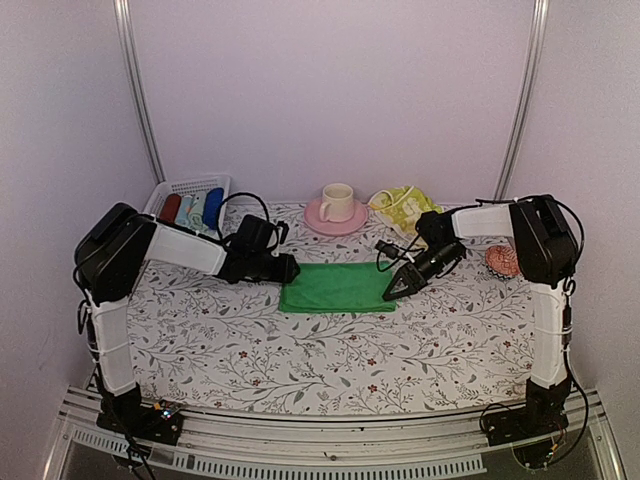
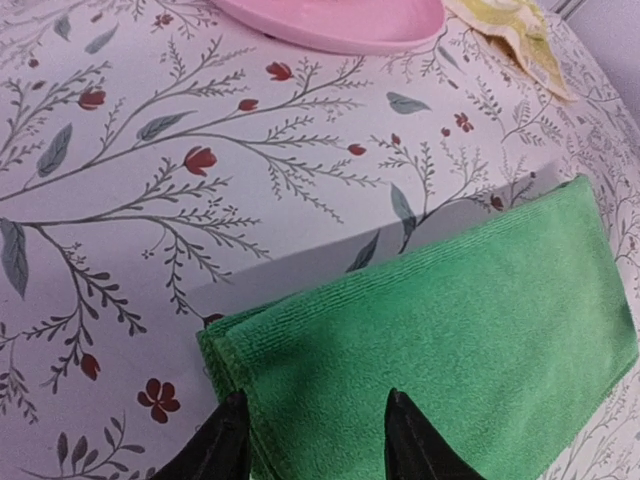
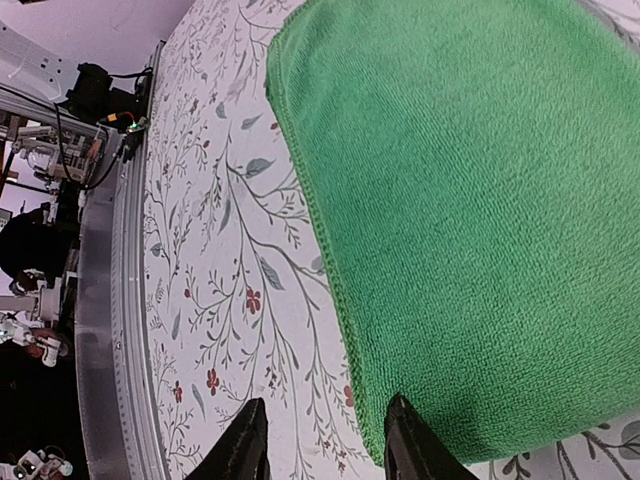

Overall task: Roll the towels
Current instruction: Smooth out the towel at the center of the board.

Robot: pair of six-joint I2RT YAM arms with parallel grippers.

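Two edges covered: my left end effector (image 2: 315,405) and right end effector (image 3: 325,410), fingers spread, straddle opposite ends of the green towel (image 1: 335,287), flat on the table (image 1: 300,350), for an even pinch.

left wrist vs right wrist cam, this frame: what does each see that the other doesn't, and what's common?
Left wrist only: the rim of the pink saucer, a corner of the yellow towel, and the layered folded end of the green towel.
Right wrist only: the metal rail along the table's near edge, with cables beyond it.
Both: the green towel lying flat on the floral tablecloth, with the left gripper and right gripper each open at one end of it.
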